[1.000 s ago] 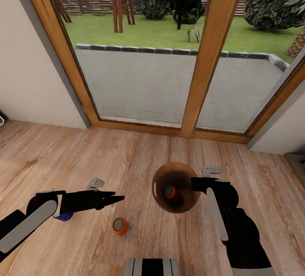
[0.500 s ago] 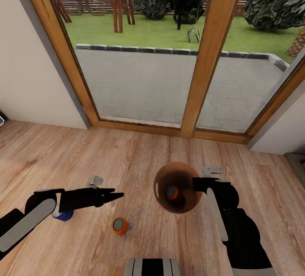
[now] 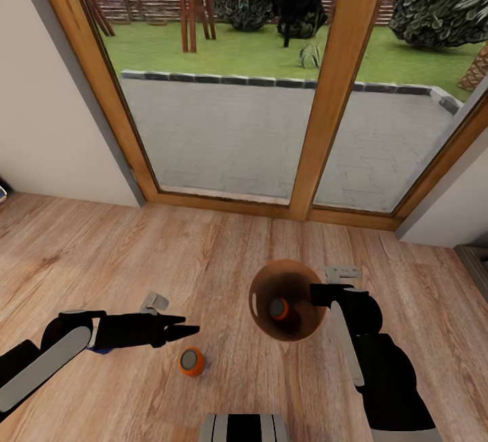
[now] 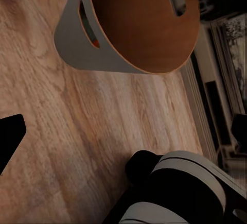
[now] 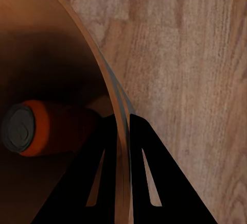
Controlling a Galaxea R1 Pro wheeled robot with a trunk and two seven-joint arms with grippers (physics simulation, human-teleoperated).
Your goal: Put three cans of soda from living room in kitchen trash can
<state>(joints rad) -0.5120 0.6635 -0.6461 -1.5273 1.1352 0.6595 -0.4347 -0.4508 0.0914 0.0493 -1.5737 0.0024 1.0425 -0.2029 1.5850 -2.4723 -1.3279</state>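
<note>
**One can in the bin, two left on the living-room floor**

The robot stands on the wood-plank floor (image 3: 203,252) before the wood-framed glass doors (image 3: 332,89), so the work is going on in the living room, with the bin brought along. The right gripper (image 3: 317,295) is clamped on the rim of the trash can (image 3: 261,323); the right wrist view shows its two fingers (image 5: 100,183) astride the bin wall, one inside and one outside, holding the bin tilted so its tan interior faces the head camera. Inside it lies one orange soda can (image 3: 277,308), on its side against the bin's wall, silvery top plain in the right wrist view (image 5: 36,127).

A second orange soda can (image 3: 191,361) stands upright on the floor, between the two arms and close in front of the robot's base (image 3: 244,427). The left gripper (image 3: 186,328) hangs just above and beside it, touching nothing; its fingertips are spread wide open. A sliver of blue (image 3: 102,348) peeks from under the left forearm, likely the dark blue soda can, mostly hidden.

As I judge it, one of three cans is binned. Two remain to be picked up, and the bin has yet to reach the kitchen.
</note>
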